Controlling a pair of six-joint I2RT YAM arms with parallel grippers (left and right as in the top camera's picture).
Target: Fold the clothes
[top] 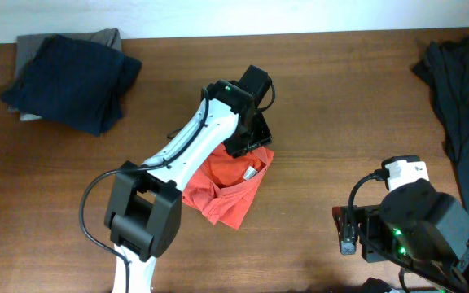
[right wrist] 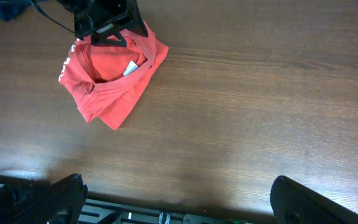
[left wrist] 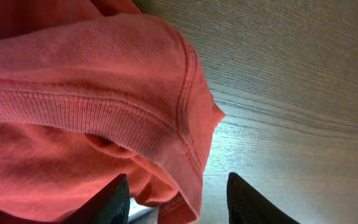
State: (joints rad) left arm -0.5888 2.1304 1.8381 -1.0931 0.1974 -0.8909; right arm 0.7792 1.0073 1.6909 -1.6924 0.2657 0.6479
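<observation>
On the table we see the left gripper, half spread, over the T-shirt at its far corner; right gripper, spread wide, sits well apart

You have a brown wood-grain tabletop under everything, its grain running side to side and filling nearly every view. Past its far edge you can see a pale strip, too narrow to tell wall from floor. Light leaves a soft white glare on the wood, and a dark band lines the near edge.
</observation>
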